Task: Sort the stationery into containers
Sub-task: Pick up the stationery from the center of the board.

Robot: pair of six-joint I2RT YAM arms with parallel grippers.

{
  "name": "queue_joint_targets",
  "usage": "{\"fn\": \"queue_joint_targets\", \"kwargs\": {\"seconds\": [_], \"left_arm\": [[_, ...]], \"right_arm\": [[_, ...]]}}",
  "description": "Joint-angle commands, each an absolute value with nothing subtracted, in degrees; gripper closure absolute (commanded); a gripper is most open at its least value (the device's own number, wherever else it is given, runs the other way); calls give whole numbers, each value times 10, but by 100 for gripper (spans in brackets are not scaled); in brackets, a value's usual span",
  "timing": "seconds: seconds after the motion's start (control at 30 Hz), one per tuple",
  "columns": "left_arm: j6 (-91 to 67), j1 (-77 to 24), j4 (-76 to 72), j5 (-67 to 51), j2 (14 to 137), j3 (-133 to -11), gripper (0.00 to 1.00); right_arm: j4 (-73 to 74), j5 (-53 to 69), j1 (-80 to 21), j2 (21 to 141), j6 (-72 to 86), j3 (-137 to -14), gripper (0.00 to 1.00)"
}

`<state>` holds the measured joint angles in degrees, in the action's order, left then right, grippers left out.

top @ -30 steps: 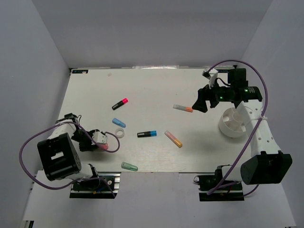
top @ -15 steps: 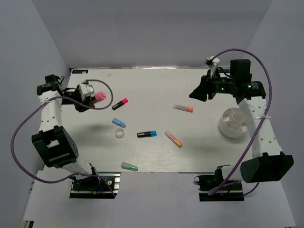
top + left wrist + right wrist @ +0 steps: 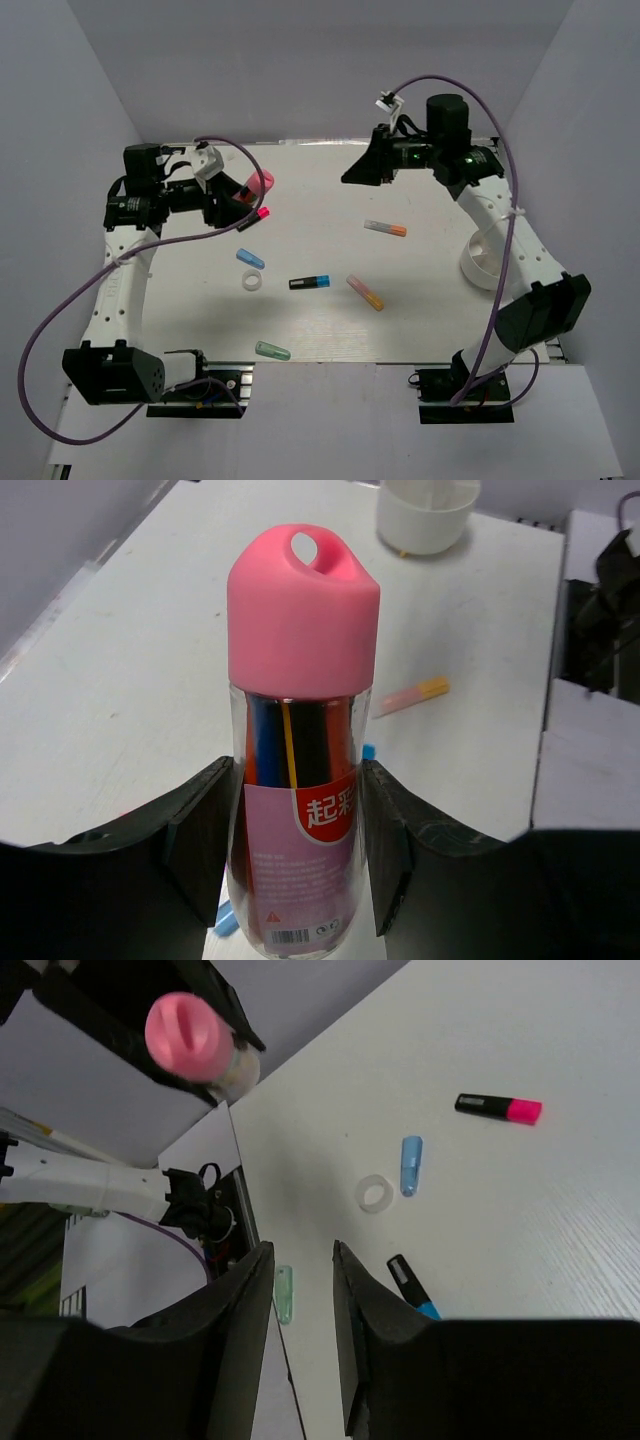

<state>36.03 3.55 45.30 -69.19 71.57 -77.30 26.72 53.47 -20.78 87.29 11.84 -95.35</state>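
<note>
- Two containers are in view. A clear tube (image 3: pixel 300 730) with a pink cap is clenched between the jaws of the left gripper (image 3: pixel 297 830), held up over the far left of the table (image 3: pixel 450 330); coloured pens stand inside it, blue, orange and red among them.
- The other container, a low white cup (image 3: pixel 425 525), stands on the right side of the table; the right arm crosses over it in the overhead view, so I cannot tell what lies in it.
- Six loose markers lie on the table, none in a container:
  - a black-and-pink marker (image 3: pixel 253 217), just below the raised tube in the overhead view;
  - a light blue marker (image 3: pixel 250 259);
  - a black-and-blue marker (image 3: pixel 310 283);
  - a far grey-and-orange marker (image 3: pixel 385 228);
  - a near pink-and-orange marker (image 3: pixel 365 292);
  - a green marker (image 3: pixel 272 350), by the near edge.
- One white ring (image 3: pixel 252 282) lies just beside the light blue marker.
- The right gripper (image 3: pixel 302 1270) hangs over the far edge near the middle; its jaws stand a narrow gap apart with nothing between them.
- Half a second ago the left gripper held the tube at the far left edge; a second ago it was low by the near left edge; it has since swung right.
- A second ago the right gripper was beside the cup with its jaws wider; it has since moved up and left.
- The loose markers and the ring lie where they lay before.
</note>
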Motion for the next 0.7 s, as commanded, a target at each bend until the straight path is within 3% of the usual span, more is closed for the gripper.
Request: {"fn": "queue_joint_targets", "kwargs": {"seconds": [0.0,0.27,0.67], "left_arm": [[232,-11,369,-674,704,-758,93],[180,-129,328,-596,684,-707,94],[176,-194,295,-550,684,-705,94]], "right_arm": [[212,511,-252,896,176,-1006,64],[198,504,-307,949,193,-1066,65],[197,515,-323,949,209,-1021,67]]}}
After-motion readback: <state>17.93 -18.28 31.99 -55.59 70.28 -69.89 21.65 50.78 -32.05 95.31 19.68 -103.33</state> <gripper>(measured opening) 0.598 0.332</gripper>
